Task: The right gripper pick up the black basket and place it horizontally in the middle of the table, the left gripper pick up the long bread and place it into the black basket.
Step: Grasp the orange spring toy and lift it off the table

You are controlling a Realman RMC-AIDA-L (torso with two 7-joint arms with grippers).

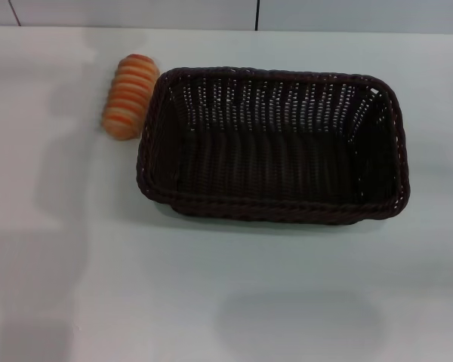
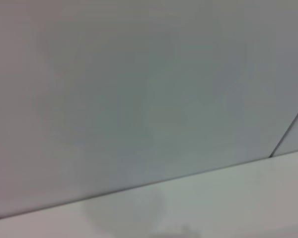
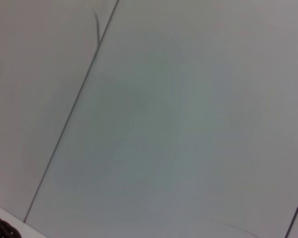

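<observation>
Head view, scanned left to right.

Far left: bare white surface (image 1: 60, 286), soft shadows only; neither arm in frame.

Left of centre, toward the far edge: long bread (image 1: 128, 96), orange with cream ridges, striped side up, long axis running roughly away from the robot with a slight tilt. Just beside the upper-left corner of the black basket (image 1: 272, 143); touching or merely close, cannot tell. Outside the basket, so the bread step not yet done.

Centre to right: black basket, open side up, flat on the surface, long axis across the view, i.e. horizontal. Interior empty. Sits about mid-surface, slightly right of centre and toward the far half. Judgement: orientation already fits the task wording; whether a reposition is still due cannot be settled from this moment.

Left wrist view: only wall panels and a strip of surface (image 2: 228, 198); left gripper not seen, fingers apart. Camera aimed at the wall suggests arm held back and raised, clear of the work.

Right wrist view: wall panels again, plus a sliver of dark weave at one corner, taken as the black basket (image 3: 0, 229). Right gripper not seen, fingers partly apart. Probably near the basket side.

Judgement for bread pick: grasp across the short width; basket rim close by leaves little clearance on that side.
</observation>
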